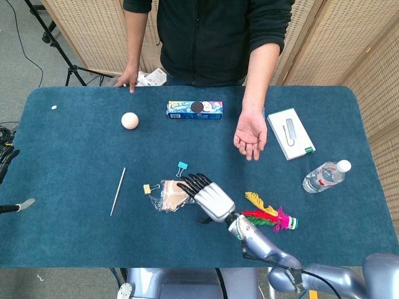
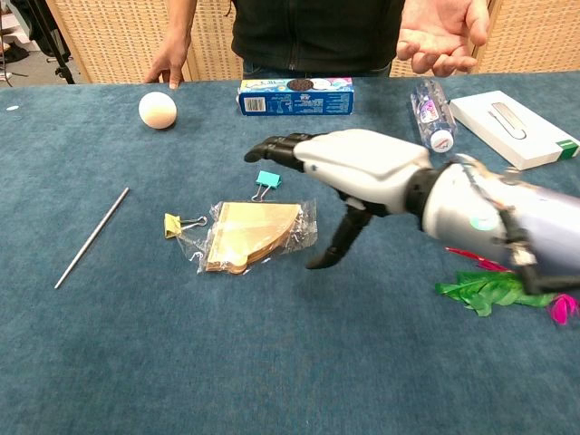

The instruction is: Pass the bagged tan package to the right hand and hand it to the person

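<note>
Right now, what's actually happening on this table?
The robot's right hand hovers open over the bagged tan package, which lies flat on the blue table, not yet gripped. The left hand is barely visible at the table's left edge, so its state is unclear. The person's open palm waits across the table, near a cookie box.

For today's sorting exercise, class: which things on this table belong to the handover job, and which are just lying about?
Belong to the job:
bagged tan package
right hand, open above it
person's open palm

Just lying about:
cookie box
ball
stick
binder clips
feathers
water bottle
white box
</note>
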Robot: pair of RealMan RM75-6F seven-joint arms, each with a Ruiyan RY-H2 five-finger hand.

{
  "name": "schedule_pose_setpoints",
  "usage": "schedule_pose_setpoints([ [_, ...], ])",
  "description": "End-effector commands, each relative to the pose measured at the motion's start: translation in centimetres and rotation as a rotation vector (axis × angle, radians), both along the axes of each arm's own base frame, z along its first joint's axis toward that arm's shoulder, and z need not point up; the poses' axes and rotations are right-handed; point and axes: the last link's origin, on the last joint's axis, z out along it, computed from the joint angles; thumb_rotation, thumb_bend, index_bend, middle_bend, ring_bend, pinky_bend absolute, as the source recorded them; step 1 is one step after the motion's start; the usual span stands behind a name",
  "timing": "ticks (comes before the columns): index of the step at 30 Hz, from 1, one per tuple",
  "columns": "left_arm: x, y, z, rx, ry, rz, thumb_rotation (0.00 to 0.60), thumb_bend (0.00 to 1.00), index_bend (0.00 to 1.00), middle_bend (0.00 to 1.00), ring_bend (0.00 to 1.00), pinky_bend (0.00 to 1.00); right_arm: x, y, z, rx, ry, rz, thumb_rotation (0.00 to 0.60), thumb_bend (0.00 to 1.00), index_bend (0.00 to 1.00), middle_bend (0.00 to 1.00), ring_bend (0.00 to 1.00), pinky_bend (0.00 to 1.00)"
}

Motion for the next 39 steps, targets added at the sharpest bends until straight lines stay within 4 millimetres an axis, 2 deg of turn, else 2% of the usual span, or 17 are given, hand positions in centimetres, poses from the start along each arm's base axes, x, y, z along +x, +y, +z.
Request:
schedule_pose_setpoints([
  [1,0.0,0.1,0.0,-0.003,-0.001,0.0,0.6,0.0,0.0,0.0,0.0,0.0,1.6,-1.1,-1.9,0.006,0.037,-0.019,0.6,0.1,0.06,0.03,0.02,0.1],
  [5,0.0,0.3,-0.1,-0.008,-0.002,0.002,0.6,0.0,0.0,0.0,0.0,0.0,2.0,-1.7,-3.0,0.008,0.065,-0.041,0.6,0.13,0.06,0.0,0.01,0.1],
  [13,-0.3,0.9,-0.1,-0.016,-0.013,0.026,0.6,0.0,0.0,0.0,0.0,0.0,2.2,-3.0,-5.0,0.01,0.145,-0.081,0.6,0.17,0.06,0.03,0.02,0.1],
  [18,-0.5,1.3,-0.3,-0.03,-0.016,0.038,0.6,0.0,0.0,0.0,0.0,0.0,2.4,-3.4,-6.0,0.006,0.179,-0.097,0.6,0.25,0.08,0.13,0.1,0.13],
  [21,-0.5,1.4,-0.3,-0.034,-0.016,0.039,0.6,0.0,0.0,0.0,0.0,0.0,2.7,-3.5,-6.5,0.009,0.193,-0.099,0.6,0.33,0.13,0.19,0.16,0.15],
  [25,-0.6,1.6,-0.2,-0.035,-0.02,0.042,0.6,0.0,0.0,0.0,0.0,0.0,3.1,-3.5,-6.8,0.003,0.189,-0.096,0.6,0.42,0.29,0.37,0.3,0.18],
  [29,-0.7,1.7,-0.2,-0.038,-0.023,0.045,0.6,0.0,0.0,0.0,0.0,0.0,3.1,-3.2,-6.8,-0.004,0.172,-0.084,0.6,0.48,0.45,0.53,0.41,0.19],
  [35,-0.6,1.6,-0.2,-0.042,-0.023,0.041,0.6,0.0,0.0,0.0,0.0,0.0,3.1,-2.3,-5.7,-0.001,0.101,-0.069,0.6,0.56,0.51,0.56,0.43,0.2],
  [39,-0.5,1.5,-0.3,-0.046,-0.023,0.036,0.6,0.0,0.0,0.0,0.0,0.0,3.4,-1.5,-3.4,-0.02,0.024,-0.045,0.6,0.58,0.51,0.56,0.43,0.22],
])
